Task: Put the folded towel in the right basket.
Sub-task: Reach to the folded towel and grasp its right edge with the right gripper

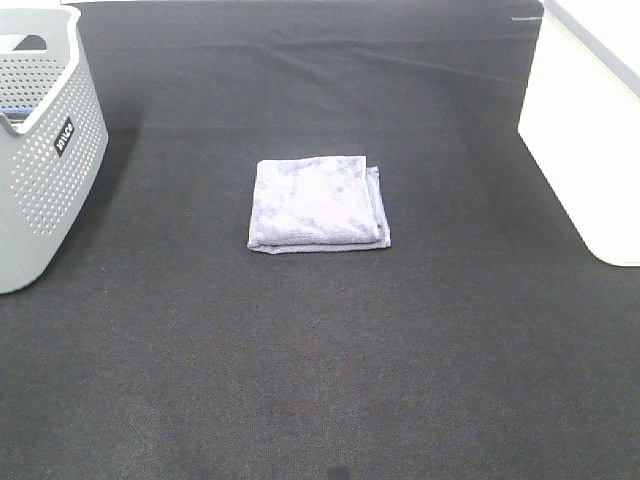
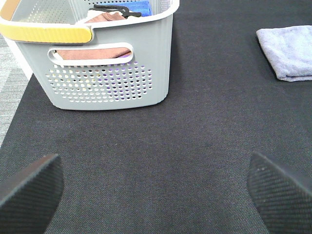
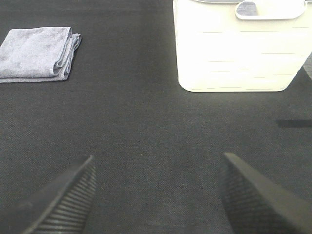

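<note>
A folded lavender-grey towel (image 1: 318,203) lies flat in the middle of the black mat. It also shows in the left wrist view (image 2: 288,51) and the right wrist view (image 3: 38,52). The white right basket (image 1: 590,140) stands at the mat's right edge and shows in the right wrist view (image 3: 239,46). Neither arm appears in the exterior high view. My left gripper (image 2: 153,187) is open and empty, low over bare mat near the grey basket. My right gripper (image 3: 158,195) is open and empty over bare mat, short of the white basket.
A grey perforated basket (image 1: 40,150) stands at the left edge; the left wrist view (image 2: 107,63) shows a yellow handle and folded cloths inside it. The black mat (image 1: 320,380) covers the table.
</note>
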`<state>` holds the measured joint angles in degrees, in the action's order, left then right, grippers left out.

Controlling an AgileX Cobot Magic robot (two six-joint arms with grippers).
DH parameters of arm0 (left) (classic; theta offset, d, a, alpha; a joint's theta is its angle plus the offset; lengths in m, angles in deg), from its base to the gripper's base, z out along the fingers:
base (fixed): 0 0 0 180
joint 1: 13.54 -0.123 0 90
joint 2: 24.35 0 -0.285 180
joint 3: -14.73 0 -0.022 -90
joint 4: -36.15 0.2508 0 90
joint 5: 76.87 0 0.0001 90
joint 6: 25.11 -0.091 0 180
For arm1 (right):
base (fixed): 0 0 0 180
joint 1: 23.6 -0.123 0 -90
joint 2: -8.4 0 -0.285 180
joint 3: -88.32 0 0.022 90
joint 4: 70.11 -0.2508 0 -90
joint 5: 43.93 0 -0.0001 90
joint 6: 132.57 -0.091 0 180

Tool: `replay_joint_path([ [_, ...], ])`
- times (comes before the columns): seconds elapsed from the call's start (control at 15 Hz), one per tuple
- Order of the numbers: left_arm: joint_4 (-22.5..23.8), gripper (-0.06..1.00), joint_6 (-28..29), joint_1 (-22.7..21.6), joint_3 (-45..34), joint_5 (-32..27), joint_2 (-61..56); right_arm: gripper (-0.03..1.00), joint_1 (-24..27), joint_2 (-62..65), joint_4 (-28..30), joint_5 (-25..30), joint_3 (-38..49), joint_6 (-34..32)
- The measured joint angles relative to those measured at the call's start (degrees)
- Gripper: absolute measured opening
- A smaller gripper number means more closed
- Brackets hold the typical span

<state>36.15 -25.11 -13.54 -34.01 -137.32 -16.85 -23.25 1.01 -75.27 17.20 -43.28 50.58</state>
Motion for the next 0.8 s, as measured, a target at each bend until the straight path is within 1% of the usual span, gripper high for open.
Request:
replay_joint_path([
  [0.8,0.0,0.97,0.0,0.0,0.0,0.0,0.0,0.68,0.0,0.0,0.0,0.0,0.0,0.0],
])
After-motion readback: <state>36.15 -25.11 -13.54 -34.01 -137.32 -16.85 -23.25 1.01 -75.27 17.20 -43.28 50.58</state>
